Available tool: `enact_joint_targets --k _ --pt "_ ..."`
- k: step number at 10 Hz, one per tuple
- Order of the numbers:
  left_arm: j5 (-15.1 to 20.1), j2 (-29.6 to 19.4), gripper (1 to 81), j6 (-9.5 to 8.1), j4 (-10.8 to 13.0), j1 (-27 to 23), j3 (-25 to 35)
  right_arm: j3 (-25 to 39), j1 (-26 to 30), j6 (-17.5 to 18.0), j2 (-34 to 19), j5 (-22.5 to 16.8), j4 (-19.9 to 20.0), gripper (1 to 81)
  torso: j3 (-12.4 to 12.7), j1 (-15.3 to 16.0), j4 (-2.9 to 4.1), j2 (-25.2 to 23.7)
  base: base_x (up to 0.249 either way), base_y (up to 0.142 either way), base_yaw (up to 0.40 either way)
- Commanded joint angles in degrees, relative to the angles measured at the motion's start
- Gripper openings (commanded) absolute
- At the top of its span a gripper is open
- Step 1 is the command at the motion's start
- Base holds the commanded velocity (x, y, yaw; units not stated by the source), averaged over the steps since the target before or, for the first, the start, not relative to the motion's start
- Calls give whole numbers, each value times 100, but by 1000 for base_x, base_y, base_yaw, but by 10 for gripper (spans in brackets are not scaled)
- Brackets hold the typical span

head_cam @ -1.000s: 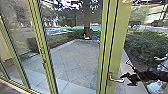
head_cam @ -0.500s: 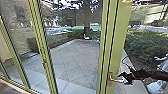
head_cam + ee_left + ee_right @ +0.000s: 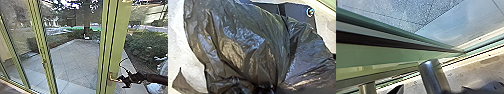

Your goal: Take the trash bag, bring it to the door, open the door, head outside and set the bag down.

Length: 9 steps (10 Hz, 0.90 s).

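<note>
Trash bag (image 3: 230, 50) up at the left wrist, and now for the way out!

And there's the bag, dark and crumpled, bulging right across the left wrist camera; whether the left gripper is clamped on it, I can't tell from here. Out we go to the door (image 3: 120, 37), looking shut to me, its handle (image 3: 115, 80) between four and five o'clock from the robot's head. And look, the right gripper (image 3: 120, 82) is right at it, spread wide with the lever between its two sides! Contact? Too close to call. The arm (image 3: 155, 78) reaches in from four o'clock, nearly level, a thin black cable (image 3: 120, 62) looping above. This is the door-opening step, I'd say: it wants a firm grip, the lever worked, then a push or pull without snagging that bag. Beyond the glass, toward six o'clock, the paved yard (image 3: 72, 60) awaits.
</note>
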Motion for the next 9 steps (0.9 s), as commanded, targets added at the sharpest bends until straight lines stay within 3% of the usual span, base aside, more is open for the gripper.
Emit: enact_joint_targets --k 1,4,9 --pt "485 -6 10 2 -72 -235 9 -274 619 5 203 -192 277 811 0 0 0 0 0 0 0" --pt "458 11 10 2 -72 -226 9 -662 337 5 406 -351 295 811 0 0 0 0 0 0 0" --pt "370 81 10 10 -29 -209 9 -662 -23 -22 519 -930 216 811 4 -2 0 0 0 0 0"
